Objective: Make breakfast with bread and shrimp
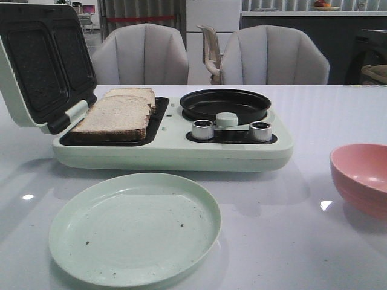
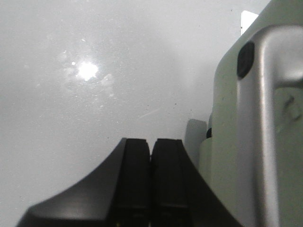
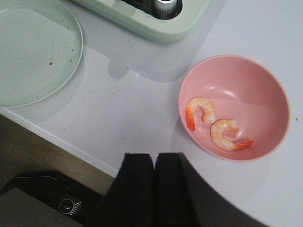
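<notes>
Sitting on the open sandwich plate of the pale green breakfast maker (image 1: pixel 175 154), the two slices of bread (image 1: pixel 118 115) lie flat and overlapping, one behind the other, with the lid (image 1: pixel 39 60) tipped up to the left of them, which leaves them reachable from above. Beside them on the same appliance, the small round black pan (image 1: pixel 225 104) holds nothing, so it looks set up to take the shrimp. Those are in the pink bowl (image 3: pixel 265 94) on the robot's right: two curled shrimp (image 3: pixel 215 125) lie side by side on its bottom, close together, tails orange-red. An empty pale green plate (image 1: pixel 134 228) sits in front of the appliance, probably for the finished food. The left gripper (image 2: pixel 151 182) has its fingers pressed together on nothing, high beside the appliance's lid. The right gripper (image 3: pixel 154 187) is likewise closed and empty, hanging near the table's front edge just beside the bowl.
</notes>
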Motion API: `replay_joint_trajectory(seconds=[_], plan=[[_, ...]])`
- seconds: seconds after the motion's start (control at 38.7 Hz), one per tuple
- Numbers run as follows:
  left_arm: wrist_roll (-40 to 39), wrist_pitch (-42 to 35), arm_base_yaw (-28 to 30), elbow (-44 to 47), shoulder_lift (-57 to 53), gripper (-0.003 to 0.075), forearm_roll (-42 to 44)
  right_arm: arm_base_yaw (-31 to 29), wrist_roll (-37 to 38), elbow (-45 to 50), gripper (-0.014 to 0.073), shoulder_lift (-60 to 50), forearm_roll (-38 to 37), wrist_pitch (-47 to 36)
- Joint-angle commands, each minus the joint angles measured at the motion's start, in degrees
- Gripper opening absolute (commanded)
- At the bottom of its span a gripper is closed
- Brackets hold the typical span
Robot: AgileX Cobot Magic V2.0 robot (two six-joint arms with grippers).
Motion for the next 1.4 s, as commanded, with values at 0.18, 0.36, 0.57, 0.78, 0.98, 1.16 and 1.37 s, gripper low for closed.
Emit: replay_joint_trajectory(seconds=[0.18,0.36,0.57,0.78,0.98,1.16,1.37], plan=[[7.56,2.83,-0.14,-2.56,-2.58,0.0099,-13.06,-0.25,-0.03,-1.34,0.0034,-0.36,-0.37,-3.59],[10.45,4.66,-1.75,-2.56,-2.69,0.0099,-15.19,-0.25,-0.03,-1.34,0.0034,-0.36,-0.37,-3.59],[13.3,6.09,-6.43,-2.29,-3.73,0.0099,-15.06,-0.25,-0.03,-1.34,0.0034,-0.36,-0.37,-3.59],[14.93,4.48,-10.59,2.65,-7.7,0.0099,-13.53,-0.25,-0.03,-1.34,0.0034,-0.36,-0.37,-3.59],[17.32,-0.44,-13.89,12.29,-15.05,0.0099,-10.0,-0.25,-0.03,-1.34,0.0034,-0.36,-0.37,-3.59],[19.27,-4.68,-17.94,21.94,-23.14,0.0099,-9.76,-0.25,-0.03,-1.34,0.0034,-0.36,-0.37,-3.59],[19.27,-10.21,-24.77,31.68,-33.9,0.0099,-7.98,-0.25,-0.03,-1.34,0.0034,-0.36,-0.37,-3.59]])
